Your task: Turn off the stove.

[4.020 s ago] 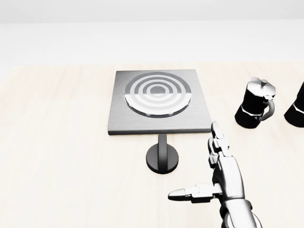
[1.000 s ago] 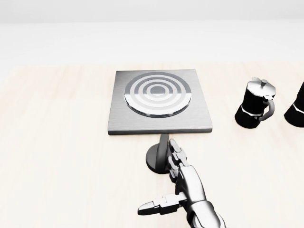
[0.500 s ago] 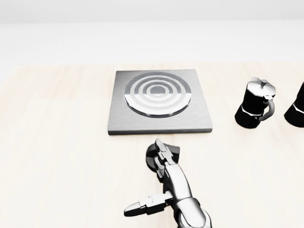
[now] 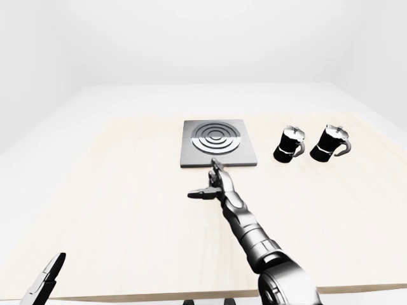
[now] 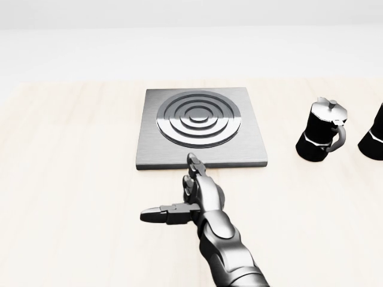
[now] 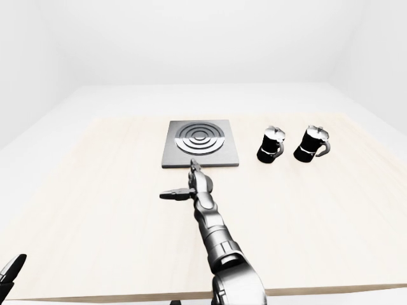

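The right hand (image 5: pixel 194 194) lies over the stove's knob, hiding it, just near of the square stove (image 5: pixel 200 127) at the table's (image 5: pixel 72 197) middle. Its fingers (image 5: pixel 192 164) point far, thumb spread left, apparently to push the lever. Two moka pots (image 4: pixel 290 143) stand right.

Pale wooden table (image 4: pixel 114 210) — white walls.

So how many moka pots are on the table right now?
2. Both stand right of the stove: the nearer moka pot beside it, the farther moka pot beyond that. None appears hidden.
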Robot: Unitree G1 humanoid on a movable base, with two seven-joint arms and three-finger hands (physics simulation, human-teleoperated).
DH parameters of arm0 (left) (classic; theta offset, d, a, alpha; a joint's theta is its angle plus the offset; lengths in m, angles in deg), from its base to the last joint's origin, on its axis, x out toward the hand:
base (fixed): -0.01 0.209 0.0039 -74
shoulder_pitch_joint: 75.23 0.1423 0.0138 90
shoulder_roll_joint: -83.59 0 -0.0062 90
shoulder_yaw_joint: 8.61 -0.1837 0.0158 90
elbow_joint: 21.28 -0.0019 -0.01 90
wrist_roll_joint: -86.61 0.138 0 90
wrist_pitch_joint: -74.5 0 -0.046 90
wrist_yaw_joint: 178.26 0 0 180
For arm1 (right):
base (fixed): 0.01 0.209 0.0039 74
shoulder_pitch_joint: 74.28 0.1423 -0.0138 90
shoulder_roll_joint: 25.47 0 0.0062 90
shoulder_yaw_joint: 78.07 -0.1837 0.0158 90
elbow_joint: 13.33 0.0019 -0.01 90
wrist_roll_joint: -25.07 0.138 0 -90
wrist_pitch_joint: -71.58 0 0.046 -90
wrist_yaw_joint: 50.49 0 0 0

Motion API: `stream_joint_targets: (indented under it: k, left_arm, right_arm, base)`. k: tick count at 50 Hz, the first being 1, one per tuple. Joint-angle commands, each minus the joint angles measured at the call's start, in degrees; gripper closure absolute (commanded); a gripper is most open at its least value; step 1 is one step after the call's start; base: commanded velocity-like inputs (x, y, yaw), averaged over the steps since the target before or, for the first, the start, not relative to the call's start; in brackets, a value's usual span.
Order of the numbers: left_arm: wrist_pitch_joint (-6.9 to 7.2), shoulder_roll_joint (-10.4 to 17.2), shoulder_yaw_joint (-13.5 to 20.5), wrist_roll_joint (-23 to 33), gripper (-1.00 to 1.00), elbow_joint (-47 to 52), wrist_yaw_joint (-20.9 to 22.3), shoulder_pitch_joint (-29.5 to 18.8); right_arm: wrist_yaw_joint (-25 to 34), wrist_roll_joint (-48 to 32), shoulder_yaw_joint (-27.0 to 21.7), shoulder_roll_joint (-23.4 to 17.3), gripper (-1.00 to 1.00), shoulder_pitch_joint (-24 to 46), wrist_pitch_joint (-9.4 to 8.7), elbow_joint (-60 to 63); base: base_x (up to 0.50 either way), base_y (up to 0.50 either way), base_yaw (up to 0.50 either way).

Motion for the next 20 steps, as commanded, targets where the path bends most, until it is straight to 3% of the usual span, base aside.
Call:
stream_joint_targets:
  k: [1, 3, 10, 17, 20]
  left_arm:
    - [0.00, -0.16, -0.52, 0.03, -1.00, 0.63, 0.54, 0.30]
    - [0.00, -0.27, -0.42, -0.05, -1.00, 1.04, 0.59, 0.40]
    - [0.00, -0.18, -0.44, 0.13, -1.00, -0.05, 0.71, -0.02]
    - [0.00, -0.28, -0.41, 0.00, -1.00, 0.96, 0.69, 0.30]
    - [0.00, -0.33, -0.31, -0.08, -1.00, 0.94, 0.80, 0.29]
  right_arm:
    - [-5.67, 3.13, -4.86, -10.36, -1.00, 9.91, -0.49, -2.83]
    - [-6.82, 4.88, -5.83, -11.01, -1.00, 11.49, -0.99, -3.67]
    - [-8.00, 8.64, -7.32, -13.45, -1.00, 15.76, 0.78, -8.35]
    - [-9.57, 8.24, -6.82, -15.49, -1.00, 17.62, -1.63, -6.10]
    - [-10.45, 6.95, -6.27, -16.31, -1.00, 18.46, -4.00, -3.56]
  base:
    - [0.00, 0.00, 0.00]
    - [0.01, 0.00, 0.00]
    - [0.01, 0.00, 0.00]
    - [0.02, 0.00, 0.00]
    - [0.02, 0.00, 0.00]
